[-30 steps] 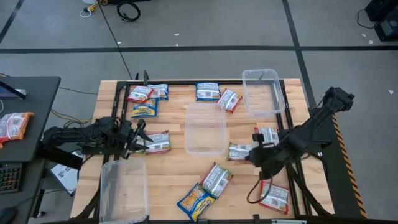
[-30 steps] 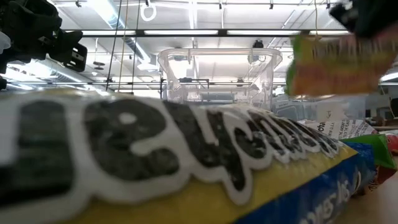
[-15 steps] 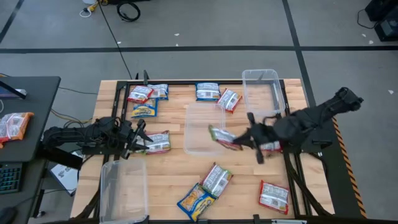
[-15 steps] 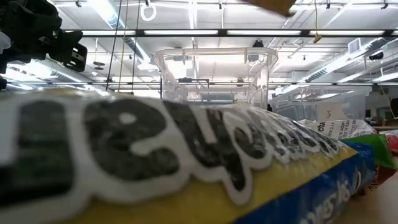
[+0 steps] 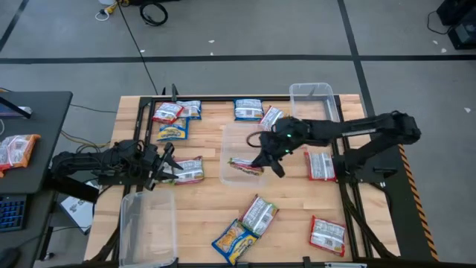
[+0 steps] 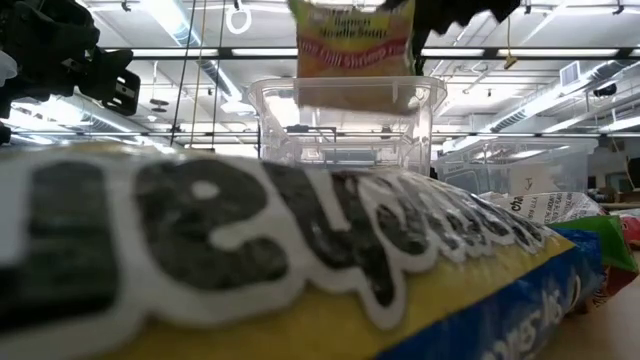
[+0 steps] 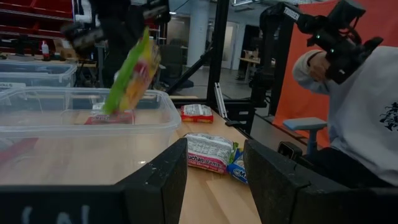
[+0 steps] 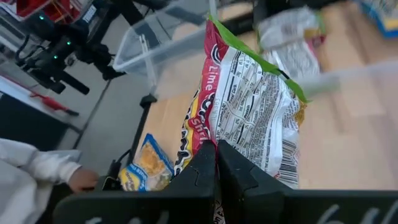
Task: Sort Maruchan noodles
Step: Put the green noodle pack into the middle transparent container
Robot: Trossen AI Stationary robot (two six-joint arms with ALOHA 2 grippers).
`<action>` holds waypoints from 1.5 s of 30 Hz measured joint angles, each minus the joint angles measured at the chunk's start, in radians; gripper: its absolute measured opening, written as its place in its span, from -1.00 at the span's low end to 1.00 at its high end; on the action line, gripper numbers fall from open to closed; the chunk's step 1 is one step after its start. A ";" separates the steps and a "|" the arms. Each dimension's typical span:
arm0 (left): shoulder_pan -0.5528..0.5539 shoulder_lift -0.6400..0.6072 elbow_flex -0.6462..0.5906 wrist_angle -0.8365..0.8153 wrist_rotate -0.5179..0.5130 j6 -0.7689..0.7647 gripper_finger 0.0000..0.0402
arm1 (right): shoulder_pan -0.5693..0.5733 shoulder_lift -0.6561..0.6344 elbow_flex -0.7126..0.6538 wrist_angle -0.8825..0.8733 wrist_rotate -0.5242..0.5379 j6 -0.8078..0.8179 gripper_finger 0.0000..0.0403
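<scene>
A silvery green-pink Maruchan noodle packet (image 5: 244, 165) hangs over the clear tub (image 5: 245, 134) at the table's middle, with my right gripper (image 5: 269, 155) shut on it. In the low view the packet (image 6: 355, 40) stands above the tub's rim (image 6: 345, 85). Other packets lie flat on the table: several at the far left (image 5: 172, 119), two at the far middle (image 5: 260, 113), one at the right (image 5: 320, 165) and three near the front edge (image 5: 256, 216). My left gripper (image 5: 169, 165) waits open at the left, next to a packet (image 5: 190, 170). My right gripper pinches the packet's upper end (image 8: 214, 140) between its two fingers. The fingers slant down from the table's right side. The packet hangs tilted below them, clear of the table, its lower end (image 7: 113, 107) at about the height of the tub's rim.
A second clear tub (image 5: 312, 110) stands at the far right and a third (image 5: 147, 223) at the near left. A person's sleeve (image 7: 364, 118) shows beyond the table in the left wrist view. Bare wood lies between the middle tub and the front packets.
My right gripper has swung from the table's right side toward its middle, a little farther from the front edge, turning as it went. It stays shut on the packet, which has travelled clear of the table to a place above the middle tub.
</scene>
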 joint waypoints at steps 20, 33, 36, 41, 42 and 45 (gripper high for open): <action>0.000 0.000 0.000 -0.001 0.000 0.000 -0.20 | -0.041 0.413 0.413 -0.478 -0.084 -0.282 -0.96; 0.000 0.000 0.000 0.000 0.000 0.000 -0.20 | -0.073 0.540 0.412 -0.363 -0.206 -0.133 -0.96; 0.000 0.000 0.000 0.000 0.000 0.000 -0.20 | -0.073 0.538 0.413 -0.348 -0.211 -0.127 -0.96; 0.000 0.000 0.000 -0.001 0.000 0.000 -0.20 | -0.073 0.538 0.354 -0.219 -0.235 -0.066 -0.97; 0.000 0.000 0.000 -0.001 0.000 0.000 -0.20 | -0.073 0.538 0.333 -0.179 -0.252 -0.048 -0.97; 0.000 0.000 0.000 -0.001 0.000 0.000 -0.20 | -0.073 0.538 0.269 -0.081 -0.288 -0.002 -0.97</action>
